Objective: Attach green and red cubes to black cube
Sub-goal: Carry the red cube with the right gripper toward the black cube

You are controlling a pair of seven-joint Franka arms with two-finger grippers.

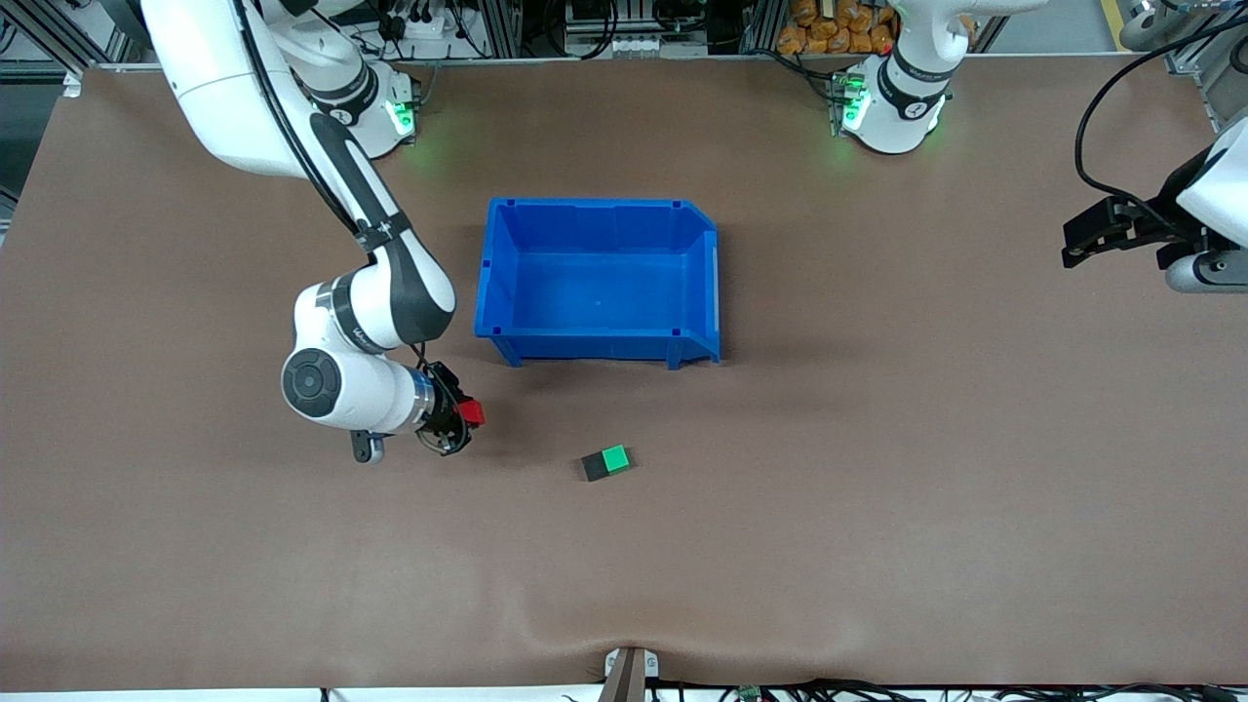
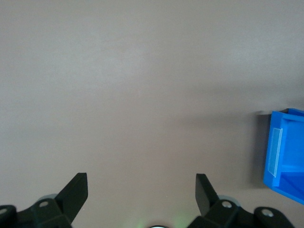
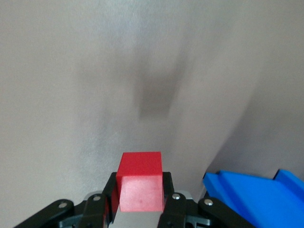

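My right gripper (image 1: 468, 414) is clenched on the red cube (image 3: 140, 180) — the block sits pinched between both fingers, up in the air over the table near the blue bin (image 1: 597, 283), toward the right arm's end. My left gripper (image 2: 141, 190) waits with jaws spread wide and nothing between them, over bare table toward the left arm's end. The green cube (image 1: 615, 457) lies pressed against the black cube (image 1: 595, 467) — both nearer the front camera than the bin.

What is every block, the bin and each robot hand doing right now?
red cube: held up in the air by the right gripper.
green cube: on the table, touching the black cube.
black cube: on the table, against the green cube.
blue bin: upright, nothing inside.
right gripper: shut on the red cube.
left gripper: open, waiting.
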